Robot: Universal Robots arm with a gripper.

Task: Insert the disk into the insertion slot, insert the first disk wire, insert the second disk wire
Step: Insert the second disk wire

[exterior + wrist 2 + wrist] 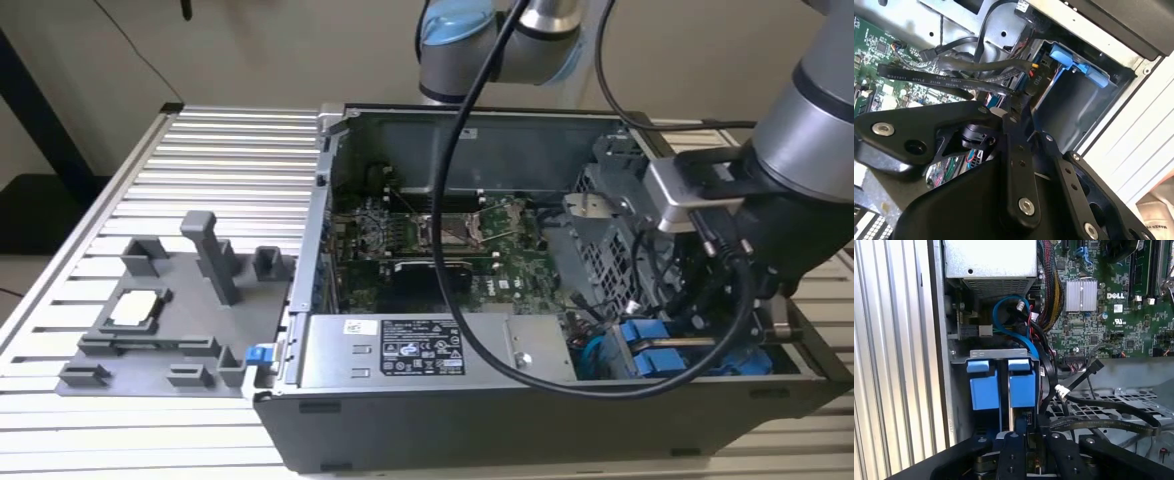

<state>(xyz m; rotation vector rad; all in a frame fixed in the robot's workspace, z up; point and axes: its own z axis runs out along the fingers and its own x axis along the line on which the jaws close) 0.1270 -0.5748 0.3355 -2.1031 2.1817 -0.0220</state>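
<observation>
End effector [1021, 440] is low in the open computer case [400, 420], at the drive bay corner near the exterior view's right. Its black fingers [1019, 145] look pinched on a black wire connector [1035, 80], but can't tell for sure. The disk [1021, 387], in its blue carrier, sits seated in the insertion slot [961, 357], next to a second blue carrier [985, 390]. Case rests on the ribbed metal worktop [187, 180]; grey fixture tray [160, 320] beside it.
</observation>
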